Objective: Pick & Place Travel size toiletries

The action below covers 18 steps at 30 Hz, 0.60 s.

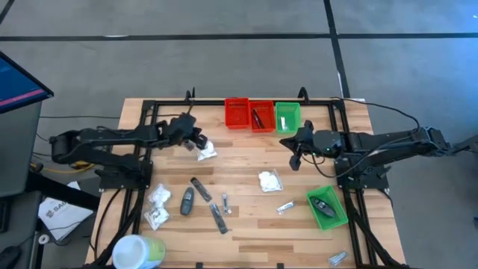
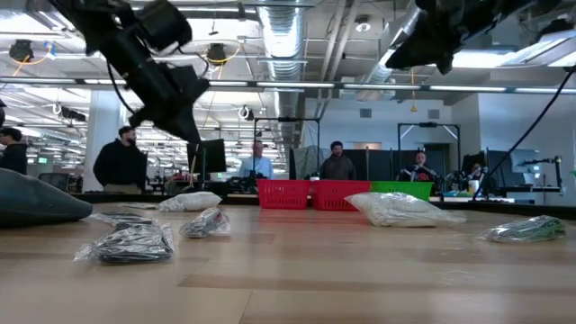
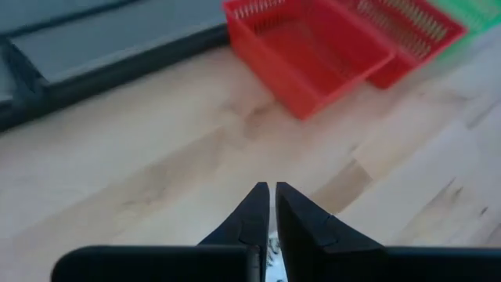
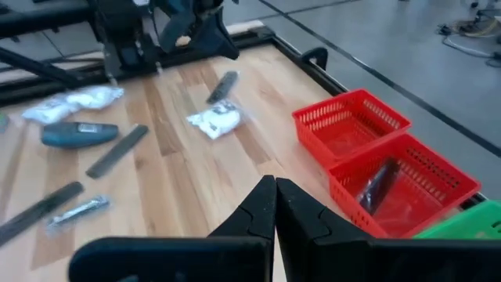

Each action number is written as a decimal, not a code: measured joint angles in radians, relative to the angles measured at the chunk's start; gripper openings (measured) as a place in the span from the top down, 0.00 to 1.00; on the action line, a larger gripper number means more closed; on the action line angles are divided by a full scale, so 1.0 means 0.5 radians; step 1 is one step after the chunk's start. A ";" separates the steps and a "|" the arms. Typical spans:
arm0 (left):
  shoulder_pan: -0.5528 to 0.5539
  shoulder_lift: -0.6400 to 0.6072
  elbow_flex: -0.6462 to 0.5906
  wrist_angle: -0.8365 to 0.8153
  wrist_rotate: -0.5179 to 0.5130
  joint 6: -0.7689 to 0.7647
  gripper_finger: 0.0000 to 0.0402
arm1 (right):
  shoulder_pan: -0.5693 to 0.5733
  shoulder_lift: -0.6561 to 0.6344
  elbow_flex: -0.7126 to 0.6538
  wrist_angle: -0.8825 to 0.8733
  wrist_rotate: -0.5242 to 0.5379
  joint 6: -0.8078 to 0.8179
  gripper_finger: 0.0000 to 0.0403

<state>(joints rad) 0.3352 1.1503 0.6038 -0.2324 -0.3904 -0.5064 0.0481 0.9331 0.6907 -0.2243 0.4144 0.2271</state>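
High view is showing two red bins (image 1: 237, 113) and two green bins (image 1: 287, 117); four white packets (image 1: 206, 152) and several dark sticks (image 1: 200, 188) are lying below them. Left gripper (image 1: 196, 142) is hovering nearly closed, empty, just beside the packet nearest the red bins. Right gripper (image 1: 296, 159) is hanging closed and empty below the green bin.

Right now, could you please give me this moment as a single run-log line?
left gripper: shut, above white packet | right gripper: shut, empty, near green bin | red bins: one holds dark item
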 joint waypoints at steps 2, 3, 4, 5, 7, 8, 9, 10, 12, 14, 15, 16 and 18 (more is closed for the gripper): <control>0.007 0.130 0.001 0.065 0.046 -0.004 0.95 | -0.029 0.039 -0.002 -0.002 -0.016 -0.004 1.00; 0.006 0.202 0.002 0.084 0.065 -0.022 0.96 | -0.046 0.059 -0.001 0.011 -0.041 -0.004 1.00; 0.006 0.271 0.000 0.074 0.066 -0.050 0.97 | -0.063 0.078 -0.001 0.008 -0.063 -0.003 1.00; 0.006 0.345 0.000 0.086 0.066 -0.072 0.98 | -0.082 0.095 -0.001 0.005 -0.085 -0.004 1.00; 0.005 0.484 0.000 0.077 0.068 -0.109 0.99 | -0.119 0.135 -0.001 0.023 -0.125 -0.004 1.00; 0.002 0.550 0.000 0.093 0.079 -0.115 1.00 | -0.136 0.153 -0.001 0.028 -0.154 -0.003 1.00; 0.000 0.608 0.000 0.100 0.110 -0.118 1.00 | -0.151 0.168 -0.001 0.032 -0.168 -0.003 1.00; -0.005 0.664 0.000 0.110 0.120 -0.120 1.00 | -0.166 0.184 -0.001 0.053 -0.195 -0.003 1.00; -0.020 0.758 0.000 0.166 0.166 -0.119 1.00 | -0.188 0.211 -0.001 0.074 -0.236 -0.003 1.00; -0.033 0.835 0.008 0.302 0.222 -0.067 1.00 | -0.206 0.240 -0.001 0.093 -0.259 -0.003 1.00; -0.034 0.858 0.010 0.366 0.272 -0.014 1.00 | -0.209 0.250 -0.001 0.097 -0.263 -0.002 1.00; -0.044 0.883 0.009 0.423 0.296 0.036 1.00 | -0.213 0.259 -0.001 0.093 -0.263 0.000 1.00; -0.065 0.910 0.009 0.533 0.381 0.135 1.00 | -0.224 0.271 -0.001 0.092 -0.280 0.002 1.00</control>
<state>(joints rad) 0.3025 1.6054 0.6082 0.0343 -0.1998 -0.4389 -0.0640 1.0687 0.6903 -0.1784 0.2743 0.2279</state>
